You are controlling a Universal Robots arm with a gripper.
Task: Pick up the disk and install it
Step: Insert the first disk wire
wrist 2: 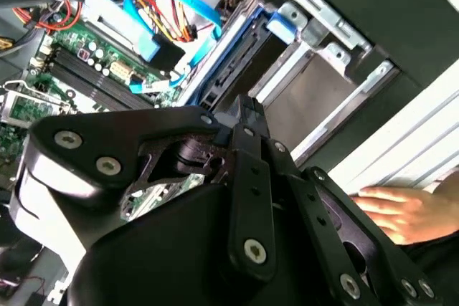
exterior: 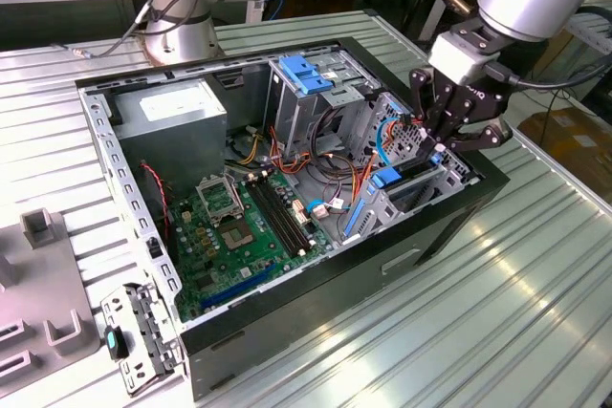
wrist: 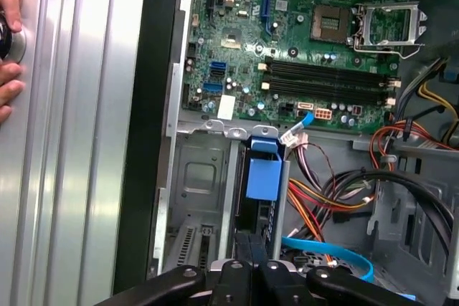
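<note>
The disk (exterior: 400, 177) stands on edge in the drive bay of an open computer case (exterior: 316, 284), at the exterior view's right. Its blue rail tab (wrist: 263, 173) faces the motherboard in the first wrist view, and the blue rail (wrist 2: 240, 55) runs along the bay wall in the second wrist view. My gripper (exterior: 437, 147) hangs straight over the disk's outer end. Its black fingers are drawn together, the tips (wrist: 252, 245) resting against the disk's edge (wrist 2: 247, 109). I see nothing held between them.
A blue data cable (wrist: 330, 252) loops beside the bay among red and yellow wires. The motherboard (exterior: 229, 226) and power supply (exterior: 177, 107) fill the case. A light-blue latch plate (exterior: 304, 74) tops the rear cage. A person's hand (wrist 2: 401, 209) rests on the table beside the case.
</note>
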